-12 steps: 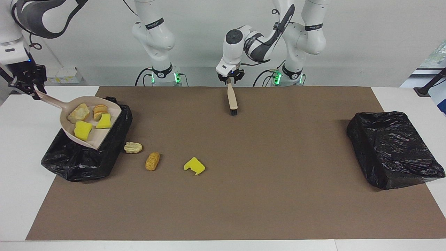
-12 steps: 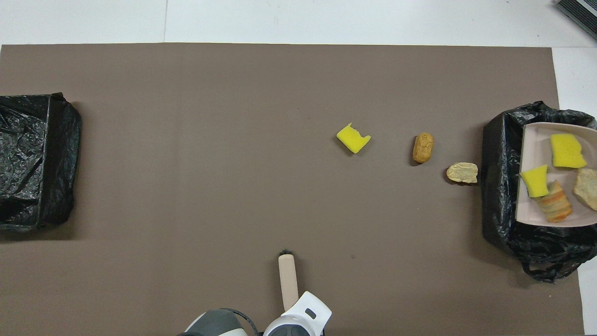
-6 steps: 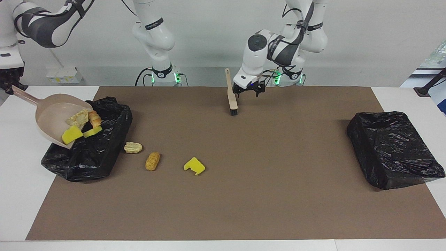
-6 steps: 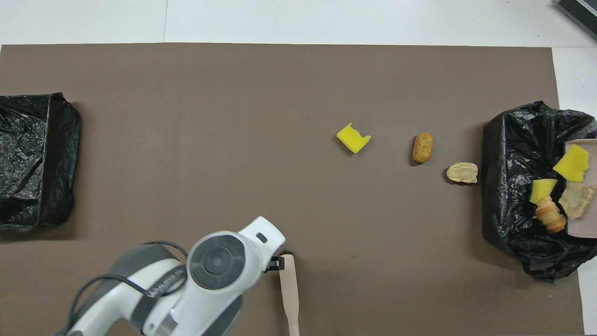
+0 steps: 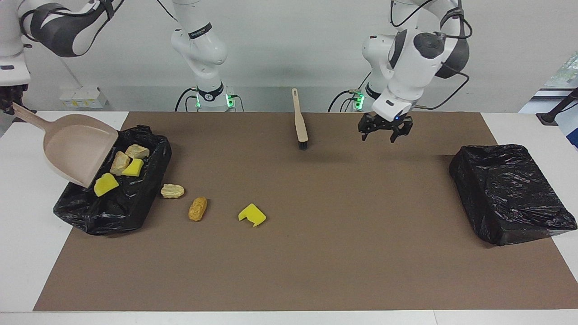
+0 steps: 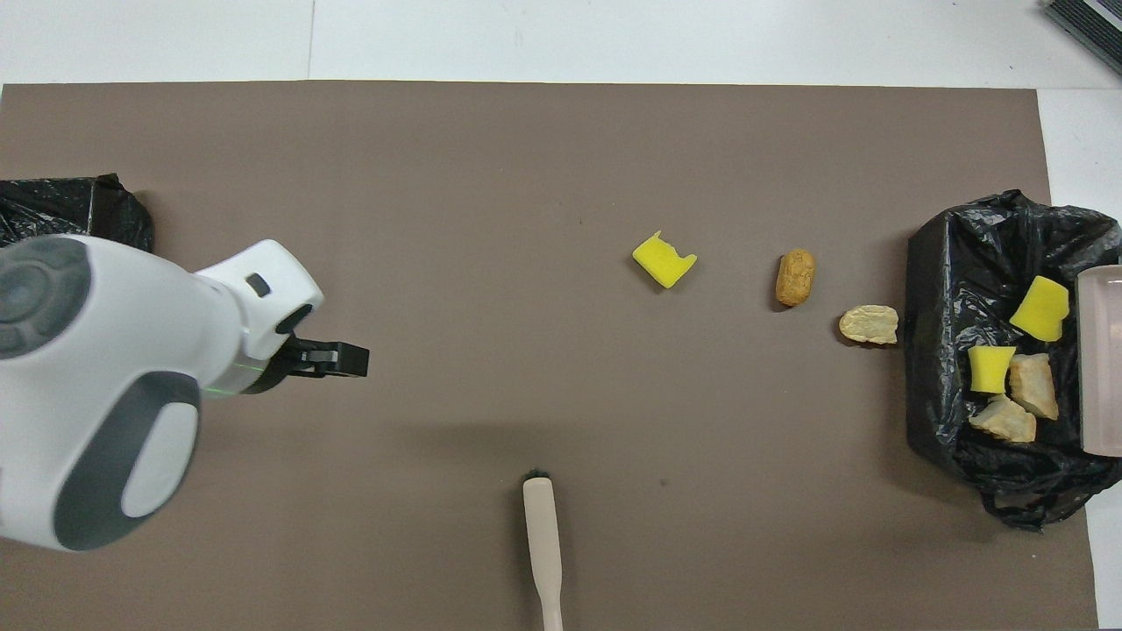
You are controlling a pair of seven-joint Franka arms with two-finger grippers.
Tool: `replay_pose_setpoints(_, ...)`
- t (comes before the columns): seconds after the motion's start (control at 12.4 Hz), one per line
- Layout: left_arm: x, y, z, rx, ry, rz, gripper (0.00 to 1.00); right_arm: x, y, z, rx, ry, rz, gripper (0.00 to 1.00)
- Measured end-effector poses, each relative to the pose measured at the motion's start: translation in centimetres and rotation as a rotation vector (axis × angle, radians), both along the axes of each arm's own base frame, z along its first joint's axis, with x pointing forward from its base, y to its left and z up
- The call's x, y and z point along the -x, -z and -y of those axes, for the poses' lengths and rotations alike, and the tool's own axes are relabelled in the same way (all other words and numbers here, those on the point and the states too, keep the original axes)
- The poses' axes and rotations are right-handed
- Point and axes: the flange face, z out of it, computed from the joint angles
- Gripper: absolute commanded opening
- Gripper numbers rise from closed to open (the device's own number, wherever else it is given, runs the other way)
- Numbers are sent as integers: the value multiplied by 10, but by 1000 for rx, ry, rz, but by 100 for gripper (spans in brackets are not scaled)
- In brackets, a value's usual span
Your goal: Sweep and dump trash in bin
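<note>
The right gripper (image 5: 10, 104), at the right arm's edge of the facing view, is clenched on the handle of the beige dustpan (image 5: 76, 151), which tips steeply, its lip over the black-lined bin (image 5: 135, 207) at the right arm's end of the table. The pan looks emptied: four pieces of trash lie in the bin, two yellow sponge chunks (image 5: 106, 184) and two tan bread-like lumps (image 5: 119, 162). This dump looks as good as done.

The left gripper (image 5: 384, 131) hangs with fingers spread and nothing between them, over bare brown mat (image 5: 316, 253) toward the left arm's end of the table. The brush (image 5: 300, 122) is apart from it, bristles down on the mat, handle slanting up toward the robots, with nothing gripping it.

Three pieces are left on the mat: a pale bread lump (image 5: 172, 191) just beside the bin, an orange crusty lump (image 5: 198, 208) near it, and a notched yellow sponge (image 5: 252, 215) farther toward the middle.

A second bin (image 5: 510, 194) sits at the left arm's end.

The next move likely calls for the pan to come down flat beside those three, and the left gripper to take up the brush and sweep them in.
</note>
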Motion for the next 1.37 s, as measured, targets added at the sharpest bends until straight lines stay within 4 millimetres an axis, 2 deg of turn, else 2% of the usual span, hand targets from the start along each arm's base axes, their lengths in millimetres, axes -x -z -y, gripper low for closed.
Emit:
replay_pose_setpoints(0.24,-19,-50,-39,-35,57,6,100,3,-2,-12,-130,124,46,0)
replay_pose_setpoints(0.4,-24,-61,-58,-41,65,11,100,-5,4,-34,-178,191,54,0)
replay_pose_setpoints(0.64,-31,-57,-80,-41,42,3,100,-30,18,-98,-216,293,84,0)
replay_pose_setpoints(0.8,-32,-56,-81,-41,41,1,100,-45,30,-145,-241,360,114,0)
replay_pose_setpoints(0.96,-32,-58,-80,-40,43,6,100,-55,38,-201,-252,448,154,0)
replay_pose_setpoints(1.12,-33,-62,-80,-39,58,15,100,-55,42,-256,-282,548,173,0)
replay_pose_setpoints(1.37,-35,-76,-83,-37,88,45,100,-50,46,-321,-345,733,207,0)
